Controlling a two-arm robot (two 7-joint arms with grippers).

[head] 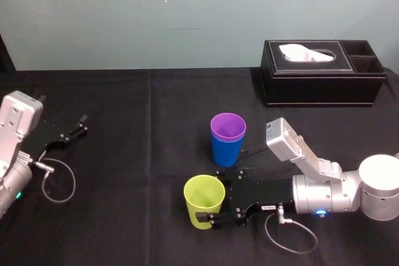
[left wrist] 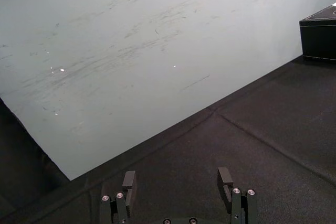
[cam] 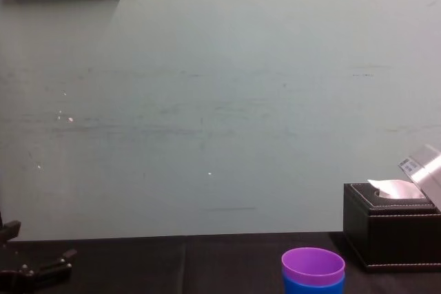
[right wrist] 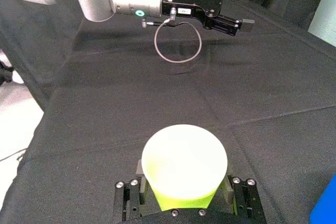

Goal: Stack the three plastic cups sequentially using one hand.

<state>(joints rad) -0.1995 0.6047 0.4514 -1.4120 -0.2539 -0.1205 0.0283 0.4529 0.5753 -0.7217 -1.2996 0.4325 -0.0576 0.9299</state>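
The yellow-green cup (head: 204,199) stands upright on the black tablecloth, near the front. My right gripper (head: 212,195), the one with the small white label, reaches in from the right, one finger on each side of the cup. In the right wrist view the pads stand on either side of the yellow-green cup (right wrist: 184,163) inside the right gripper (right wrist: 184,178). Just behind it the purple cup (head: 228,126) sits nested inside the blue cup (head: 227,151), also seen as purple cup (cam: 312,265) over blue cup (cam: 313,286). My left gripper (head: 78,126) rests open at the far left, its left gripper (left wrist: 177,179) fingers spread over bare cloth.
A black tissue box (head: 321,73) stands at the back right of the table, beyond the cups. A loose cable loop (head: 59,182) hangs beside the left arm. The pale wall (cam: 207,101) rises behind the table.
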